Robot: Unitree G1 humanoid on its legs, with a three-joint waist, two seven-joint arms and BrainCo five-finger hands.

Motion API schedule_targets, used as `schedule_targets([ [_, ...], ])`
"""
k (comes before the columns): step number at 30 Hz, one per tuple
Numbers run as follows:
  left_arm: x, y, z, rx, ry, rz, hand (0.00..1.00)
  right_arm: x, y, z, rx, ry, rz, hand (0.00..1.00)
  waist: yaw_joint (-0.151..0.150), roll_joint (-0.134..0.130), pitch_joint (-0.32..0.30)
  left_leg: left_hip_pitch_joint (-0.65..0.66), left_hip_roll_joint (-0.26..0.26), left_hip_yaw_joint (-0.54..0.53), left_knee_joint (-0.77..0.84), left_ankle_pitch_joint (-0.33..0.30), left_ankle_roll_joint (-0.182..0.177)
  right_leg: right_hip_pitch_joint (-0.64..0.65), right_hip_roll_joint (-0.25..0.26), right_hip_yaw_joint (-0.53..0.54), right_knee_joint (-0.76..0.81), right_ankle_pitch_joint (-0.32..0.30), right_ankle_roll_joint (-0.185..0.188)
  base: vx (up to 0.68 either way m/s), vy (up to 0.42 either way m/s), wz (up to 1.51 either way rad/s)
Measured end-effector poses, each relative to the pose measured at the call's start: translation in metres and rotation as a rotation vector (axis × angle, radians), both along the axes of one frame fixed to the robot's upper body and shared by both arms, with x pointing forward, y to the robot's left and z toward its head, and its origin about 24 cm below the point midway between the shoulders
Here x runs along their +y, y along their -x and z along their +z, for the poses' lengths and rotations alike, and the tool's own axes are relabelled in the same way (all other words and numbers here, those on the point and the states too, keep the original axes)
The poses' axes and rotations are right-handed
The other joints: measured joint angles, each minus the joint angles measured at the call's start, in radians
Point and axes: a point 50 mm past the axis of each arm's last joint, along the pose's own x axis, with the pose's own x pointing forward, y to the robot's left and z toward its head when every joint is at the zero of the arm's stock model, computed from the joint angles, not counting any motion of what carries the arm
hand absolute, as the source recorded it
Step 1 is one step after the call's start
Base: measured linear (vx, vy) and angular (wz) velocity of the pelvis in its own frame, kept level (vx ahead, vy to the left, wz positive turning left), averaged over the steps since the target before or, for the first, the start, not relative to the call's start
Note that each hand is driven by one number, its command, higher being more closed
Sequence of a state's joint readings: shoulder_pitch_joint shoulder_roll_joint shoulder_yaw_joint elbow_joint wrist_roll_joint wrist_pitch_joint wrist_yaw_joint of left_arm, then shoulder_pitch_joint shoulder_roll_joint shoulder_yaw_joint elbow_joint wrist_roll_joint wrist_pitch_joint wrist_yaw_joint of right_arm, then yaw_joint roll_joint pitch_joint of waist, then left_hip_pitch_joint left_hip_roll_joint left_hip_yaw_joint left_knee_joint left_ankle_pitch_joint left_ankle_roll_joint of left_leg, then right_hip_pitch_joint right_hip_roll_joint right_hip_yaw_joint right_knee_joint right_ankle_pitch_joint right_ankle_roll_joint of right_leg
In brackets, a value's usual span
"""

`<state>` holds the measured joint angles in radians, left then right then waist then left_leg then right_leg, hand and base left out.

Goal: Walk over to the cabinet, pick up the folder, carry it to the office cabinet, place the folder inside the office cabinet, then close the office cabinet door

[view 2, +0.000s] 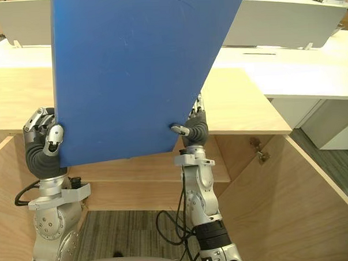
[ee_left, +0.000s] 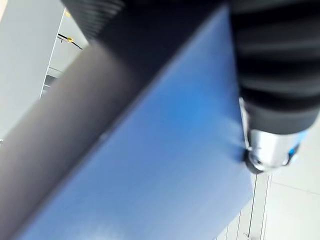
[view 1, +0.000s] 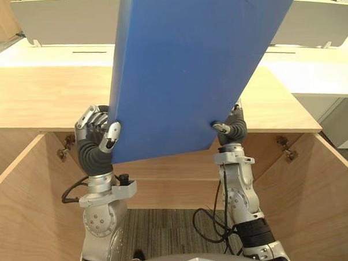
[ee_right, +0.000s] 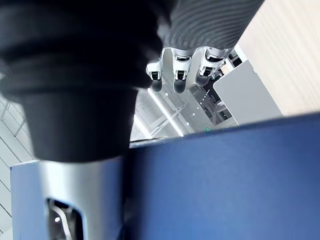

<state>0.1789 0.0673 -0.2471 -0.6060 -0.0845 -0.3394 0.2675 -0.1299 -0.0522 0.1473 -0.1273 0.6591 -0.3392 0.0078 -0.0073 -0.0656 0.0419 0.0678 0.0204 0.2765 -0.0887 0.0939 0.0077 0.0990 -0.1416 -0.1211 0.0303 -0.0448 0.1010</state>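
Observation:
A large blue folder point(view 1: 183, 66) stands upright and tilted in front of me, held by its lower left corner. My left hand point(view 1: 93, 134) grips the lower left corner, thumb on the near face and fingers curled behind. At the lower right corner my right hand point(view 1: 236, 128) is open around it, thumb in front and fingers point(ee_right: 179, 75) reaching past the far side. Below and behind the folder is the wooden office cabinet point(view 1: 39, 96). Its doors point(view 1: 332, 187) swing open towards me on both sides, and an inner shelf point(view 1: 170, 165) shows under the folder.
The cabinet's left door point(view 1: 14, 183) and right door flank my arms closely. Metal hinges point(view 1: 285, 147) stick out inside the opening. White desks point(view 1: 316, 72) with grey dividers point(view 1: 65, 19) stand beyond the cabinet. Grey carpet point(view 1: 166, 223) lies below.

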Motion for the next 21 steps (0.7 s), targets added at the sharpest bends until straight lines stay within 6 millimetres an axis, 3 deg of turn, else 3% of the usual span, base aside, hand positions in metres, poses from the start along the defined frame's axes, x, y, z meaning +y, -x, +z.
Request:
schedule_targets([
  [2,-0.001,0.000,0.000,-0.004,-0.026,-0.008,1.00,0.001,0.000,0.000,-0.003,0.037,0.003,0.00,0.000,-0.003,-0.006,-0.005,0.000,0.000,0.000,0.000,0.000,-0.005,0.000,0.000,0.000,0.001,0.000,0.00,0.000,0.00],
  [3,-0.001,0.000,0.000,-0.007,-0.041,-0.011,1.00,0.001,0.000,0.000,-0.001,0.073,0.014,1.00,0.000,-0.004,-0.018,-0.017,0.000,0.001,0.000,0.001,0.001,-0.017,0.000,0.001,-0.001,0.004,0.000,0.00,0.000,0.00],
  [9,-0.003,0.000,-0.001,-0.012,-0.124,-0.029,1.00,0.000,0.000,-0.002,-0.006,0.270,0.063,1.00,0.001,-0.004,-0.018,-0.016,0.000,0.002,0.000,0.003,0.002,-0.015,0.001,0.002,-0.003,0.007,0.000,0.00,0.000,0.00],
  [21,0.013,0.000,0.001,-0.029,-0.136,0.053,1.00,-0.001,0.002,0.000,-0.030,0.314,0.100,1.00,0.000,0.006,-0.027,-0.015,0.001,0.003,0.000,-0.001,-0.005,-0.016,0.001,0.004,-0.003,0.008,-0.002,0.00,0.000,0.00],
])
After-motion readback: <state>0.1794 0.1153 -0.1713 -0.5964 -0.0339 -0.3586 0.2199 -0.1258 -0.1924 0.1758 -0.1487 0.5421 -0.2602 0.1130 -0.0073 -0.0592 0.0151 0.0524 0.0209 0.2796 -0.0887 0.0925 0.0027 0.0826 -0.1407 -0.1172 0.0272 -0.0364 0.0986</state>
